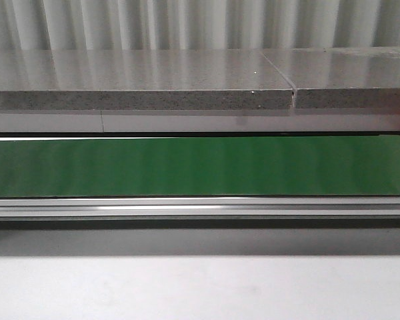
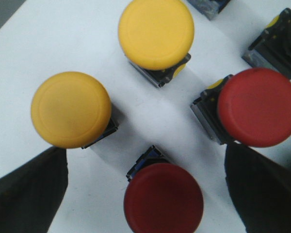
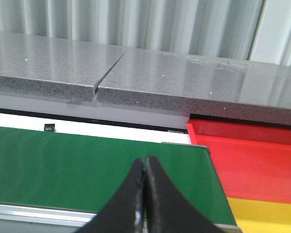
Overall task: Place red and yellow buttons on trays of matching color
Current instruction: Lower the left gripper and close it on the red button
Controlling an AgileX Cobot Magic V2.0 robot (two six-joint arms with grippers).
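Left wrist view shows a red mushroom button [image 2: 163, 197] at lower centre, between my spread left fingers [image 2: 26, 194]; it looks rigid, light, with a smooth domed cap, so I would pinch the cap's rim. Two yellow buttons [image 2: 71, 109] sit upper left. My right pincer [image 3: 144, 194] is closed, empty, over the green belt [image 3: 87, 170] beside the red tray [image 3: 252, 160].

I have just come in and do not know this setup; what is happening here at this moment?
A two-arm robot is sorting push buttons by colour. The left gripper hangs open above a group of buttons on a white surface, with a red button between its fingers, not yet held. Two yellow buttons stand nearby. The right gripper is shut and empty over the green belt, beside the red tray.
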